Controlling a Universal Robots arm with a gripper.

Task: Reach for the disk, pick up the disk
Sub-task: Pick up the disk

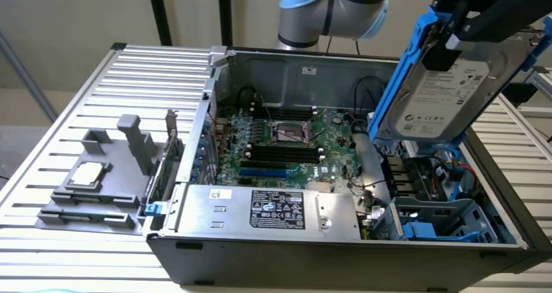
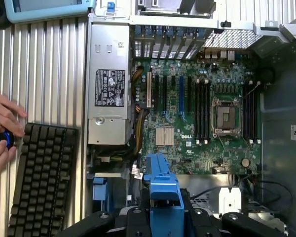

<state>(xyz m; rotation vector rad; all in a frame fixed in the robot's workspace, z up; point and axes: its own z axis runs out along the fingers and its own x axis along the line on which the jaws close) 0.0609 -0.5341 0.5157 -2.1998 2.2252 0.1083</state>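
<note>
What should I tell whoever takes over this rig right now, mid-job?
Hand: shut on the disk, gripping its blue side rails.
Disk: lifted clear, hanging tilted above the open computer case, over the drive bay at the exterior view's right.
Done: reach and pick-up.
Left: nothing of the pick; disk is held in the air.
Note: a person's hands are by the keyboard beside the case.

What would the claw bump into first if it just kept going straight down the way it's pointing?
Probably the drive bay area of the open computer case, below the disk the claw holds; depth is hard to judge.
</note>
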